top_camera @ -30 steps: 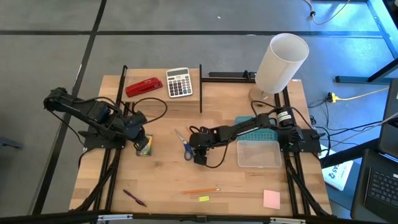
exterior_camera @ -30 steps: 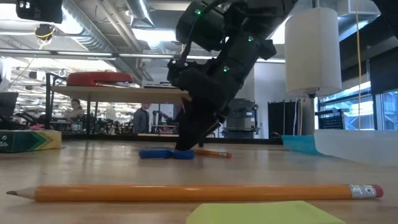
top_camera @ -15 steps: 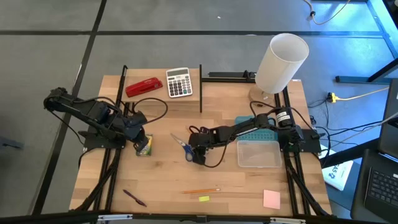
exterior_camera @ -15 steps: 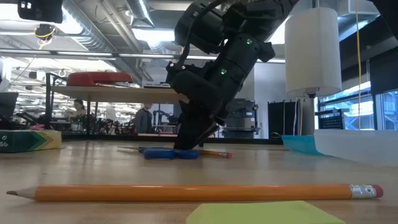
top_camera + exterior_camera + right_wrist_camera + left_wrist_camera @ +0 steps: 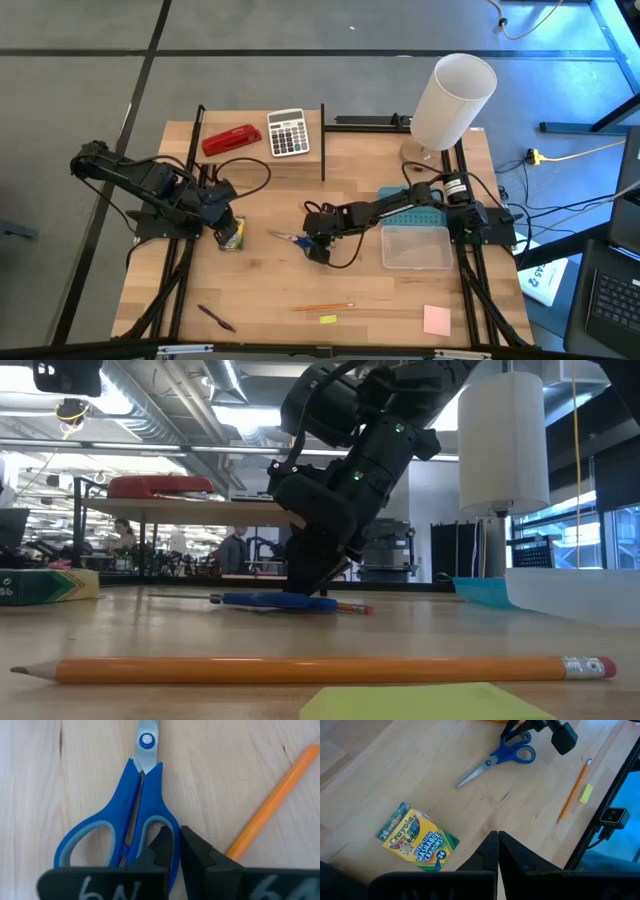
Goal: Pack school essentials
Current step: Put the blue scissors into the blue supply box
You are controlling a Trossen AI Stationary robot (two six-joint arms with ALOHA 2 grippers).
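Observation:
The blue-handled scissors (image 5: 285, 238) lie flat on the table's middle, blades pointing to the table's left. My right gripper (image 5: 308, 240) is shut on their handle end. An orange pencil (image 5: 272, 805) lies just beside those handles. My left gripper (image 5: 498, 851) hangs shut and empty above the table's left part, over the yellow-green crayon box (image 5: 232, 236), which lies flat. Near the front edge lie another orange pencil (image 5: 322, 306), a tiny yellow piece (image 5: 328, 319), a dark purple pen (image 5: 216, 318) and the pink note pad (image 5: 436, 320). My right gripper pinches the rim of one handle loop (image 5: 172, 822) of the scissors, one finger (image 5: 161, 845) inside the loop and the other (image 5: 200, 855) outside it. The fingers slant down from the table's right, along the scissors. The scissors rest flat on the table.
A clear container (image 5: 415, 247) and a teal tray (image 5: 408, 203) sit right of the scissors, under my right arm. A red stapler (image 5: 231, 139) and a grey calculator (image 5: 288, 132) stand at the far edge. A tall white cylinder (image 5: 452, 100) stands at the far right.
The scissors have turned about on the table: their blades, which pointed toward the far left, have swung toward the near edge and now point to the table's left. Their handles stayed under my right gripper.

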